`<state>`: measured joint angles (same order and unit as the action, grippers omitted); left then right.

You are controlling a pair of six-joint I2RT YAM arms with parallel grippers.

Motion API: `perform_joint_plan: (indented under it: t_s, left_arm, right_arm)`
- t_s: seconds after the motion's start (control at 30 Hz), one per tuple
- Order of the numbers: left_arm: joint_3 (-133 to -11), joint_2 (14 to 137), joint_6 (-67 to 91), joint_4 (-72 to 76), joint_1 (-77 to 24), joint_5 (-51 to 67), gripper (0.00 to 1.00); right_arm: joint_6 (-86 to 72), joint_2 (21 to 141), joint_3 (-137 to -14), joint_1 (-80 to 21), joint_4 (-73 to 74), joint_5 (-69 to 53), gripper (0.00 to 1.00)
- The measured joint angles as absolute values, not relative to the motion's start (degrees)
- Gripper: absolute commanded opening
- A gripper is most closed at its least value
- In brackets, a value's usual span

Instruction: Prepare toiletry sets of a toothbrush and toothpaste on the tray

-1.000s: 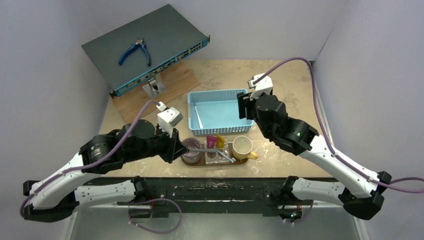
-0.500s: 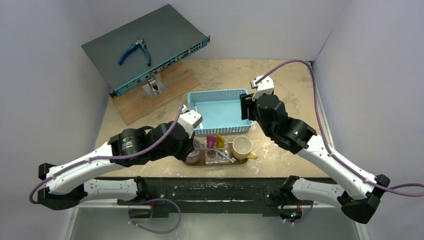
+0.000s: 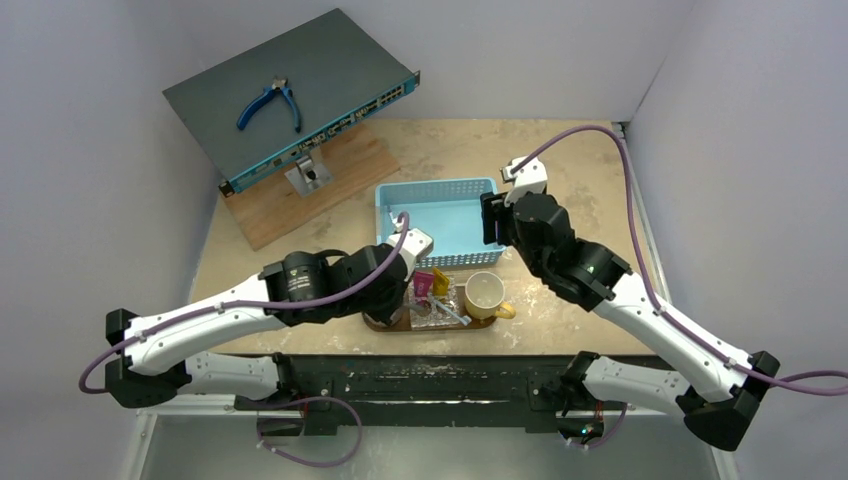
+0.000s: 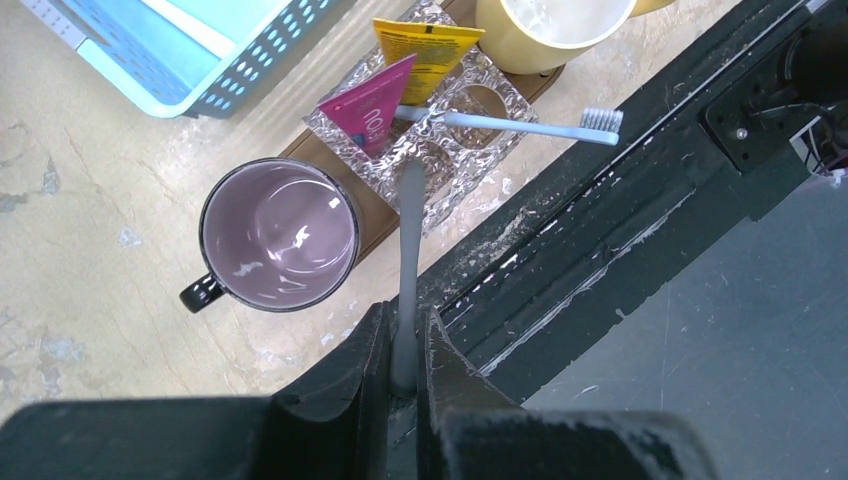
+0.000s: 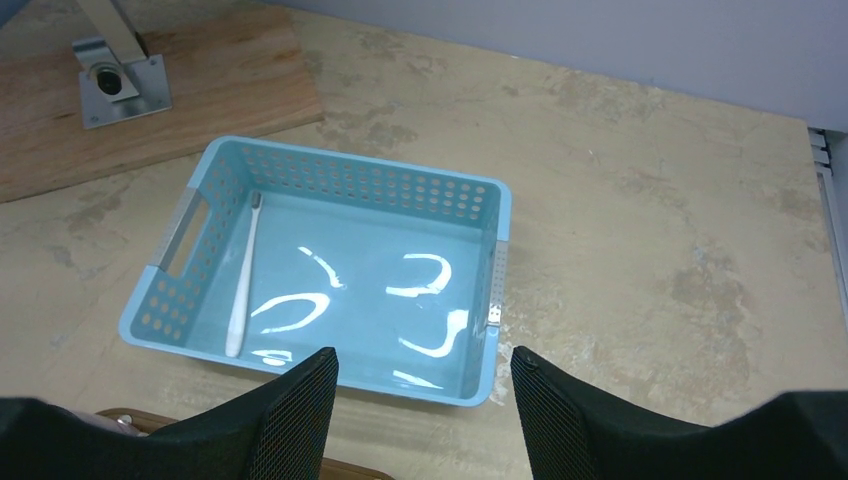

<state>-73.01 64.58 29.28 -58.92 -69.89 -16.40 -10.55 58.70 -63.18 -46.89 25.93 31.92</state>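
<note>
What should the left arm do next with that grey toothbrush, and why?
Probably lower the grey toothbrush a little onto the glass dish, ready to let go. The left tool is shut on the handle, and the brush's far end points at the dish, right beside the pink toothpaste and the blue toothbrush lying there.

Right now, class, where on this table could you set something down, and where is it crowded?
Bare table lies right of the blue basket and behind it, beside the wooden board. The basket floor is free except one toothbrush along its left wall. The tray is crowded: purple mug, yellow mug, toothpaste tubes, plus a grey toothbrush held by the left gripper.
</note>
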Motion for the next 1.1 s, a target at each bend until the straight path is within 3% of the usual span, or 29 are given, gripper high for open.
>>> perform_joint_plan:
  t_s: [1.1]
  left_arm:
    - [-76.2, 78.8, 27.8, -57.1, -79.2, -28.5, 0.0]
  right_arm:
    - [-10.9, 58.0, -59.5, -46.8, 24.3, 31.3, 0.67]
